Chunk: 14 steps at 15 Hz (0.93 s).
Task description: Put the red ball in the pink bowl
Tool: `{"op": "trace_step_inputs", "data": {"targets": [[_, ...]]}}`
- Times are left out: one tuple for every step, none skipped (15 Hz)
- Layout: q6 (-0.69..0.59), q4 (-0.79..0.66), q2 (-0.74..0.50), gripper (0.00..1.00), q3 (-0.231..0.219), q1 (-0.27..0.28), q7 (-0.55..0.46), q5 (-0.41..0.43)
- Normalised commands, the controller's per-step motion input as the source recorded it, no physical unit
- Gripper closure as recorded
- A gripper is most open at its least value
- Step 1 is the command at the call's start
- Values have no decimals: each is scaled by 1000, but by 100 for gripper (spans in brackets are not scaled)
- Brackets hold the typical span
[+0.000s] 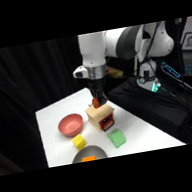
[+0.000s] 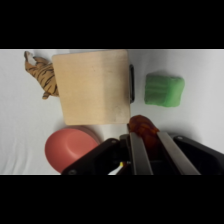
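- One small red-orange round ball [image 2: 142, 128], one shallow round pink bowl [image 1: 70, 124], one tan wooden box [image 1: 101, 116], one green block [image 1: 117, 138], one yellow cube [image 1: 79, 142], one grey round dish [image 1: 89, 153].
- Gripper [image 2: 145, 145]: fingers narrowly parted, clamped on the ball, just above the box's top.
- Bowl stands beside the box.

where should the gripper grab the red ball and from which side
Across the middle of the red ball, coming straight down from above. It is small and round, with no handle or edge, and is held clear of the tan box. The gripper already straddles it that way.
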Motion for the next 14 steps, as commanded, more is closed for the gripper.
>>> {"op": "trace_step_inputs", "data": {"targets": [[-224,607,378,97,-97,-84,-191,34],[-229,604,378,97,-96,-79,-202,55],[-229,616,388,97,-105,-86,-211,63],[-229,616,386,97,-107,-91,-228,83],[-226,615,385,97,-106,-95,-237,98],[-218,610,384,97,-104,-99,-245,111],[-223,606,382,97,-95,-105,-264,143],[-225,594,375,97,-86,-105,-270,162],[-219,575,362,97,-74,-98,-265,171],[-210,556,349,97,-59,-90,-261,185],[-203,534,334,97,-43,-82,-258,202],[-191,511,322,97,-28,-74,-255,213],[-160,482,316,97,-22,-61,-225,198],[-132,461,313,97,-23,-49,-195,177]]}}
